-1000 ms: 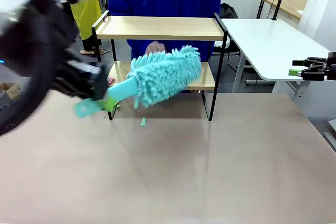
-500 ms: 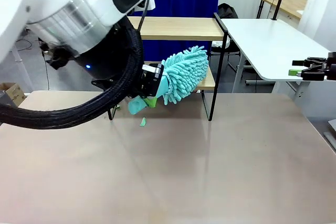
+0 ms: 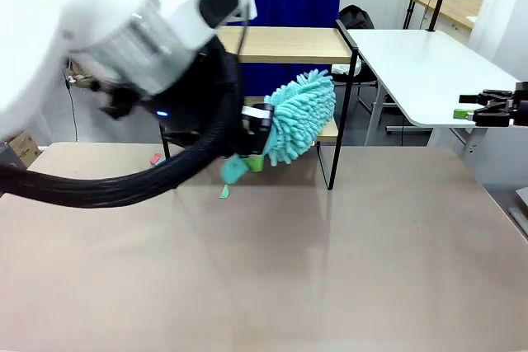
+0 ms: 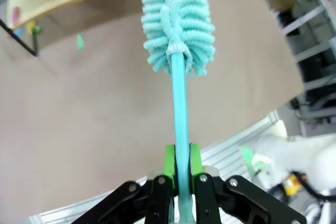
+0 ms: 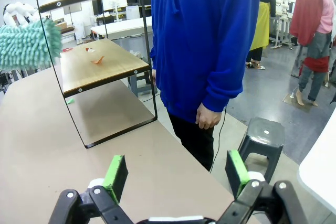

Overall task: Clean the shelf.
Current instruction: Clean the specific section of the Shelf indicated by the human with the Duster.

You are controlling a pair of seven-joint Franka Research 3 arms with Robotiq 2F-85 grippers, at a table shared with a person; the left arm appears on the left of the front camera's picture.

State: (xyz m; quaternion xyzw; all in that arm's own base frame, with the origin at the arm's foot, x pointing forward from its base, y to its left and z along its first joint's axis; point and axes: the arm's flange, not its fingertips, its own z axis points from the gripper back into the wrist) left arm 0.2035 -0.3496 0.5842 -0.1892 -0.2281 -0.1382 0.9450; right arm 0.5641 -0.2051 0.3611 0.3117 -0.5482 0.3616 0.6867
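The shelf [image 3: 285,44] stands at the table's far side, with a person in a blue hoodie [image 5: 205,40] behind it. My left gripper [image 4: 178,167] is shut on the thin handle of a teal fluffy duster [image 4: 177,22]. In the front view the duster's head [image 3: 301,117] is in the air in front of the right end of the shelf's lower board [image 3: 329,130]. Small orange and red scraps [image 5: 97,60] lie on that lower board [image 5: 100,66]. My right gripper [image 5: 177,174] is open, held off the table's right side [image 3: 487,109], far from the shelf.
A green paper scrap [image 3: 223,192] lies on the table in front of the shelf, and a pink one [image 3: 155,158] lies to its left. A second white table [image 3: 421,63] stands at the right. A black stool [image 5: 262,132] stands beside the person.
My left arm has swung right, carrying the duster head through the air in front of the shelf toward its right end. The person's hand behind the duster is now out of sight.
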